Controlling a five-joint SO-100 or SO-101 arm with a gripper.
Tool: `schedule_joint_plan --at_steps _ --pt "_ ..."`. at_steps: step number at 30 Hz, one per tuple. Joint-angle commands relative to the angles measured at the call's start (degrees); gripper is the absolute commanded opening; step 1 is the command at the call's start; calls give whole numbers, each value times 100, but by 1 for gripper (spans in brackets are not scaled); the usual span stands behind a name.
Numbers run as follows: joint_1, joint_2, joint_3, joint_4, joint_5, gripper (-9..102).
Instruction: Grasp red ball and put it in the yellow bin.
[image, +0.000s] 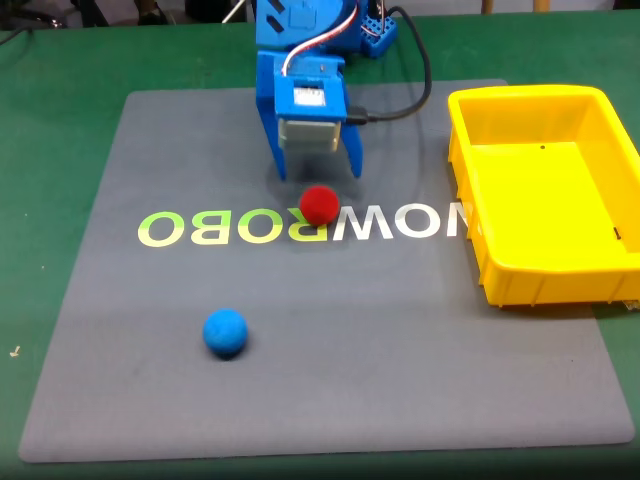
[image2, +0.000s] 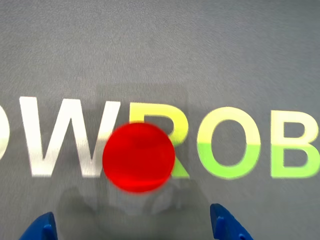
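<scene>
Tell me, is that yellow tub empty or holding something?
Empty: the yellow bin shows only bare floor inside, and the red ball sits outside on the mat.

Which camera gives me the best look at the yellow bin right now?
The fixed view: the yellow bin sits at the mat's right edge there, its inside visible and holding nothing. The wrist view looks down at the red ball on the mat lettering instead.

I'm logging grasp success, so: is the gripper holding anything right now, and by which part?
Nothing is held. The blue gripper is open, and the small matte red ball lies on the grey mat ahead of its fingertips.
</scene>
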Motion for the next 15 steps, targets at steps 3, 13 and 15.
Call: schedule_joint_plan --at_steps 3,13,15 --pt "-114 -387 -782 -158 132 34" --pt "-158 -1002 -1204 -158 123 31" --pt "-158 -1072 -1230 -158 105 31"
